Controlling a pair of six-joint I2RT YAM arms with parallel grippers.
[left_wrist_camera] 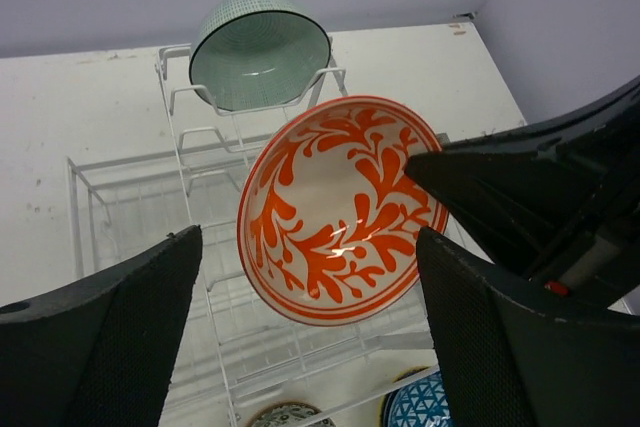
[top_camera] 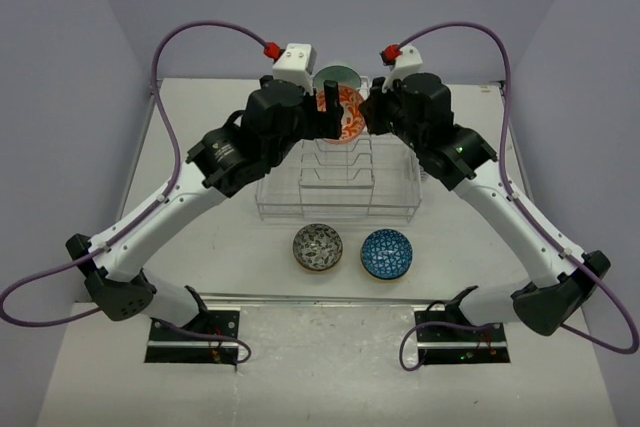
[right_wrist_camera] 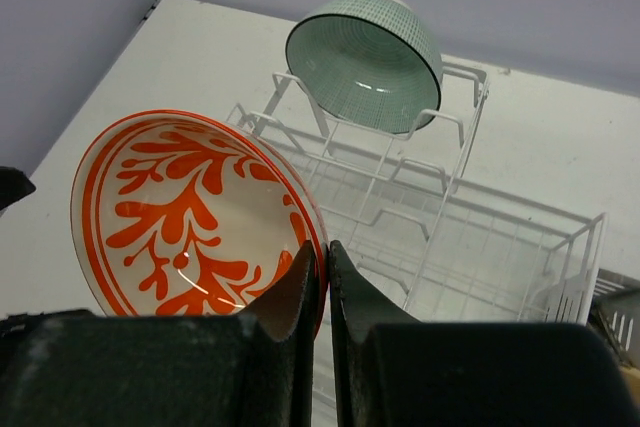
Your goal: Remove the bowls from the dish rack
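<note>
The white bowl with an orange-red motif [top_camera: 346, 113] hangs tilted above the back of the white wire dish rack [top_camera: 340, 195]. My right gripper [top_camera: 370, 113] is shut on its right rim; the wrist view shows the fingers [right_wrist_camera: 322, 249] pinching the rim of the bowl [right_wrist_camera: 190, 212]. My left gripper [top_camera: 326, 105] is open; in its view the bowl [left_wrist_camera: 335, 212] sits ahead between its spread fingers [left_wrist_camera: 308, 239], untouched. A pale green bowl [top_camera: 338, 77] stands on edge in the rack's far slot [left_wrist_camera: 258, 52] [right_wrist_camera: 365, 62].
A grey-speckled bowl [top_camera: 317, 247] and a blue mosaic bowl [top_camera: 386, 253] sit on the table in front of the rack. The rack's side caddy [right_wrist_camera: 618, 319] is at its right end. Both arms crowd over the rack's back half.
</note>
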